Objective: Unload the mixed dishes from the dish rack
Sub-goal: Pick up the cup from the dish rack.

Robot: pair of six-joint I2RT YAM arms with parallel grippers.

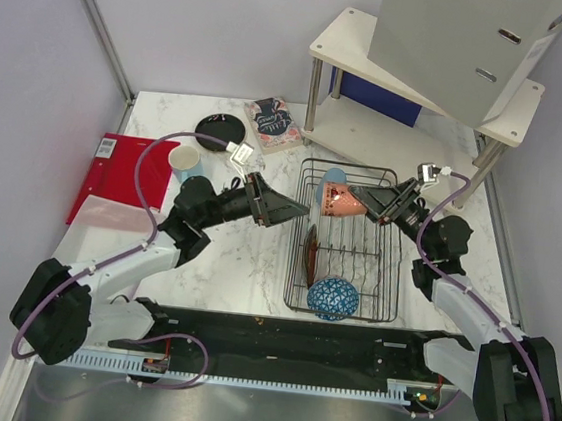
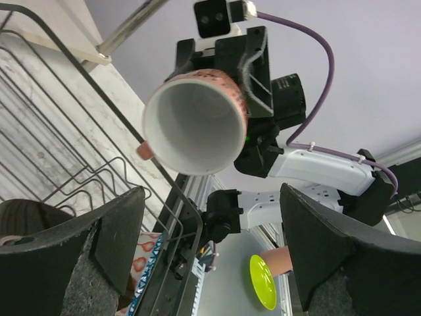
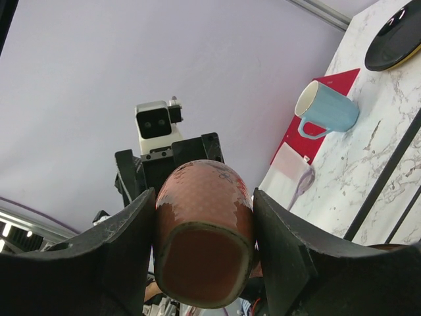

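The black wire dish rack (image 1: 394, 245) stands right of centre. Over its far end my right gripper (image 1: 367, 202) is shut on the salmon-pink mug (image 1: 339, 201), holding it on its side by the base, above the rack. In the right wrist view the mug (image 3: 205, 224) sits tight between both fingers. My left gripper (image 1: 289, 209) is open just left of the mug, whose white mouth (image 2: 196, 122) faces it from beyond the fingertips (image 2: 117, 232). In the rack are a light-blue cup (image 1: 334, 177), a dark red-brown plate (image 1: 309, 255) and the patterned bowl (image 1: 333, 298).
On the table left of the rack stand another light-blue cup (image 1: 183, 163), a black plate (image 1: 221, 127), a patterned booklet (image 1: 273, 124) and a red folder (image 1: 113, 178). A white two-tier shelf (image 1: 414, 94) rises behind the rack. A yellow-green plate (image 2: 263, 282) lies beyond the table's edge.
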